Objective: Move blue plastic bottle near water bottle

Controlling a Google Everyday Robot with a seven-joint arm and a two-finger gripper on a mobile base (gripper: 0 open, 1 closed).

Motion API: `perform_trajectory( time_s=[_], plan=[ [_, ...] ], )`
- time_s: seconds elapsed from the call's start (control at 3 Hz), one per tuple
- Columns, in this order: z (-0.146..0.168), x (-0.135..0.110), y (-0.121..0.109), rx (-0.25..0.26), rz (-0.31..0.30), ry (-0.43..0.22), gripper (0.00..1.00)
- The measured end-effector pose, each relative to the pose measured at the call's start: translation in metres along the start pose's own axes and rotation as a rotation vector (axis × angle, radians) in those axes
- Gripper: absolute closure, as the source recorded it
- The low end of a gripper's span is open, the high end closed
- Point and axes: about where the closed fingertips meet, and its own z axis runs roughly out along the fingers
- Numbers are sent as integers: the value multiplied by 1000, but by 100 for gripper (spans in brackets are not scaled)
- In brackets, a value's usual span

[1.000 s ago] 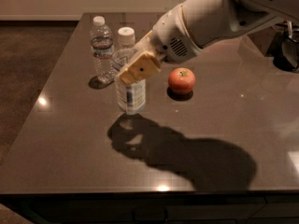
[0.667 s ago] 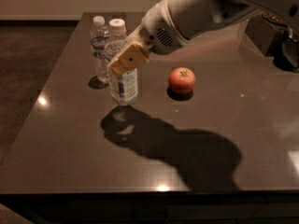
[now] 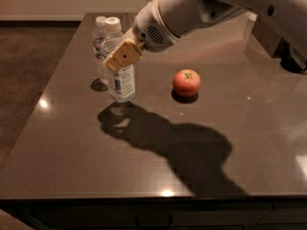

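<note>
1. Gripper (image 3: 123,56) up at about 11 o'clock on the table (image 3: 67,143), squeezing the blue plastic bottle (image 3: 122,83) round its upper half. One tan pad flat on the front of it. Hung on the big white arm (image 3: 192,8), reaching in from 1 o'clock.
2. Blue plastic bottle at 9 o'clock from the red apple (image 3: 186,82), well apart from it.
3. Water bottle (image 3: 99,37) just beside, at about 10 o'clock from the blue plastic bottle and a little behind. Cannot tell if touching or only very close.
4. Looks nearly done: already right next to the water bottle, so probably no more carrying needed.
5. Likely left to do: put down flat, let go, then lift away slowly so as not to knock either bottle over.
6. Hard to tell if resting on the table or hanging just over it. Dark shadow right under it, spreading toward 5 o'clock.
7. Looks of the blue plastic bottle: fat and see-through, with a big blue-and-white label low down and a white cap on top. Standing almost straight up. Probably light and easy to tip.
</note>
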Motion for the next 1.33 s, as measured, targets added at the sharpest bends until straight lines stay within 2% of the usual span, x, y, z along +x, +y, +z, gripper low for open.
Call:
perform_trajectory(
  time_s=[0.33, 0.67, 1.0, 1.33],
  plan=[
    [10, 3, -11, 13, 2, 2, 100],
    [21, 7, -23, 18, 4, 6, 82],
    [29, 11, -33, 17, 6, 10, 59],
    [34, 18, -45, -7, 11, -3, 26]
  ],
)
